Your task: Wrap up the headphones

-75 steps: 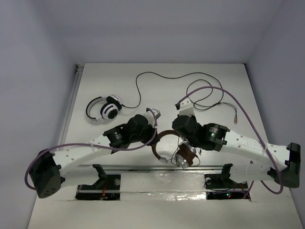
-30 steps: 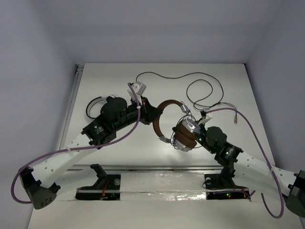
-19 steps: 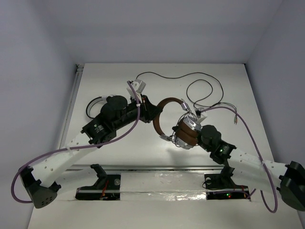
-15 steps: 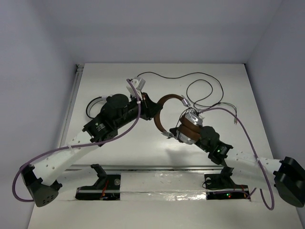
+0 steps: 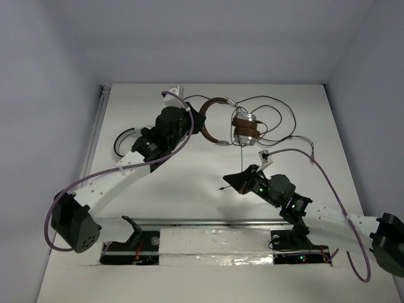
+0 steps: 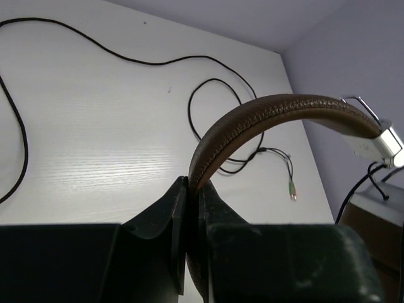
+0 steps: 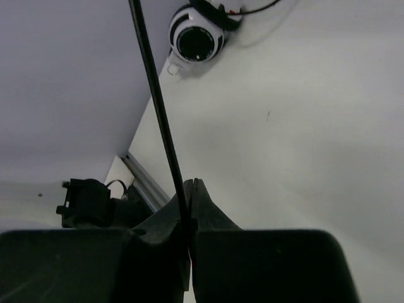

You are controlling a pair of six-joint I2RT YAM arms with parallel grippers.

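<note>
Brown headband [image 6: 271, 113]: the top of the headphones [image 5: 243, 129], which sit over the far middle of the table [image 5: 189, 202]. They look lifted off it, probably so a cord can pass around them.
Left gripper [image 6: 191, 189]: its 2 fingers are pressed together on the leather strip around the middle of its arc, pinching it edge-on. It seems to act as the anchor, keeping the band steady and away from the arm.
Silver earcups [image 5: 245, 131]: the 2 hang close together just right of the left gripper, a compact bundle that suits winding.
Black cable [image 7: 158, 107]: 1 strand runs straight from the earcups toward the near side. Its free end pokes out just past the right gripper.
Right gripper [image 7: 189, 192]: its fingertips are closed on that strand, pinching it — well apart from the headphones, likely to draw it taut.
Step in hand: judging by this, the cord is gripped and tensioned and already passes around the earcups.
Next move: the right arm probably needs to carry the strand around the cups or band without slack.
Risk: a cord this thin could slide through the tips.
White-and-black headphones [image 7: 197, 39]: these rest on the table at left, partly under the left arm, and play no part.
</note>
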